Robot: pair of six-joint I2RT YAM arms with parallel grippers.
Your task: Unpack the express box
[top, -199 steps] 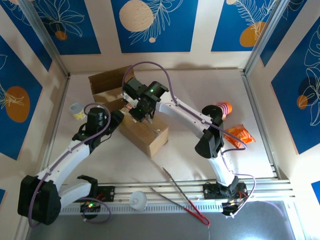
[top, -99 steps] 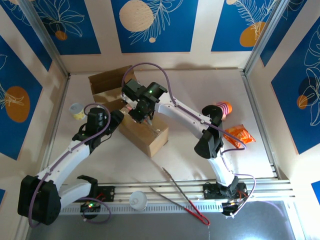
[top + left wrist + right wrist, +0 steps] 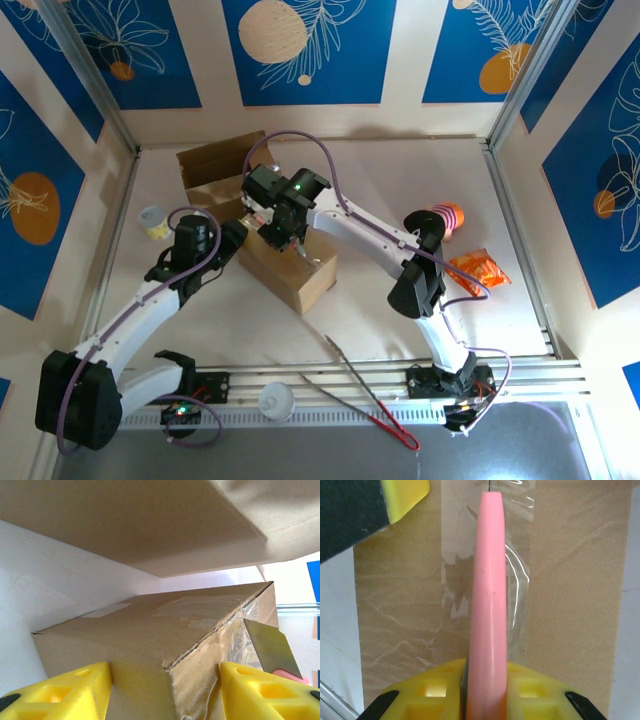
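White tabletop (image 3: 400, 170), walled by blue leaf-print panels (image 3: 310, 50), carries the express box (image 3: 290, 265), and we see it caught between the left fingers. The left gripper (image 3: 165, 680) straddles one corner of the box. Its yellow fingers (image 3: 75, 690) press one on each adjoining face, so the jaws stand about half apart, clamped on the cardboard. The right gripper (image 3: 487, 677) is nearly closed on a pink-handled cutter (image 3: 489, 580), which runs straight out ahead of its fingers along the clear tape (image 3: 520, 605) on the box top. In the left wrist view the steel blade (image 3: 270, 645) stands just beside the left gripper's right-hand finger, against the taped face.

Just beyond both grippers sits an open carton (image 3: 215, 165), close against the box. A small pale cup (image 3: 152, 221) stands out to the left of the left fingers. Well to the right of the right fingers are a striped orange cup (image 3: 450, 214) and an orange packet (image 3: 478, 268). Behind the fingers, toward the arm bases, lie red-handled tongs (image 3: 365, 395) and a white cup (image 3: 277, 401).
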